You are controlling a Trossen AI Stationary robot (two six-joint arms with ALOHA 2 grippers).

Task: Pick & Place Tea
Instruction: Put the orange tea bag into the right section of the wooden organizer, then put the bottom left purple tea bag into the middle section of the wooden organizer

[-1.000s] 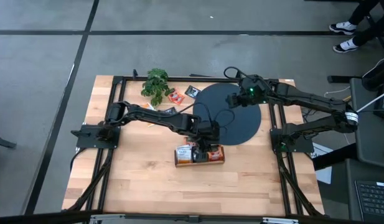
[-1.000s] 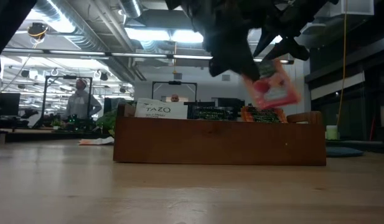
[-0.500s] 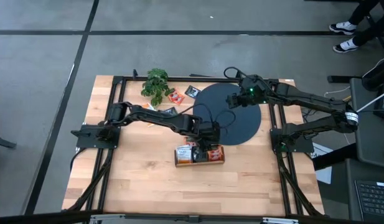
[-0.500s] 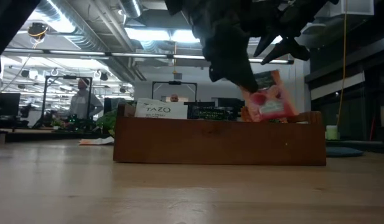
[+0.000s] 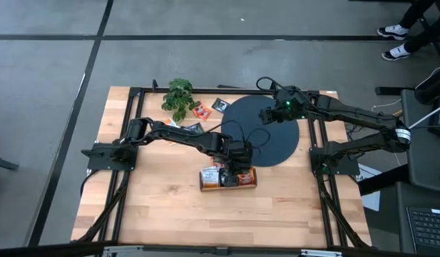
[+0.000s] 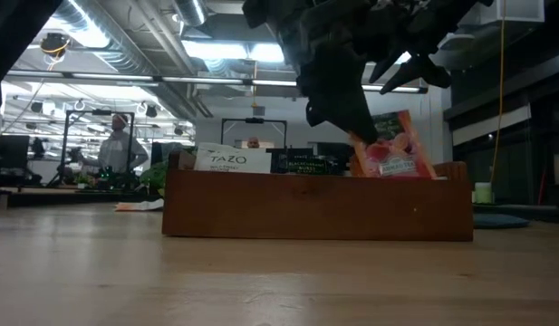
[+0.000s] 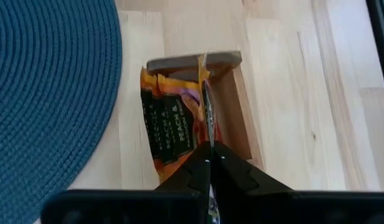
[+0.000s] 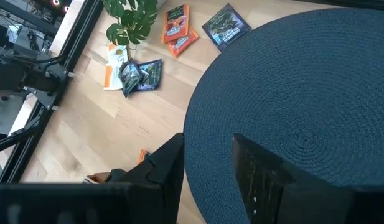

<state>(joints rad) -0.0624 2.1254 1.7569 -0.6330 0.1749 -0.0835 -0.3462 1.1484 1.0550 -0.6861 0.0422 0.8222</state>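
A wooden box point(image 5: 228, 179) stands on the table in front of the dark round disc point(image 5: 267, 133), with several tea packets upright in it point(image 6: 230, 160). My left gripper point(image 5: 237, 166) is over the box's right end, shut on an orange-red tea packet point(image 6: 395, 150). The packet's lower part is down behind the box wall point(image 6: 315, 206). In the left wrist view the packet point(image 7: 206, 99) shows edge-on beside an orange packet point(image 7: 163, 124) that stands in the box. My right gripper point(image 5: 267, 116) hangs open over the disc's far side point(image 8: 291, 99). My left gripper pinches the orange-red packet's upper edge point(image 7: 207, 134) between its two fingertips point(image 6: 353, 116). The fingers come from above, slanting down. The packet hangs below them nearly upright, a little tilted, and its lower end is inside the box's right end.
Loose tea packets lie at the far side by the small green plant point(image 5: 179, 96): orange ones point(image 8: 177, 23), dark ones point(image 8: 226, 25) and a few point(image 8: 137, 74) on the wood left of the disc. Bare wood lies in front of the box. A person stands in the room beyond point(image 6: 118, 145).
My left gripper has gone down toward the box with the orange-red packet. The packet, which hung tilted above the box's rim, now stands more upright with its lower part behind the box wall.
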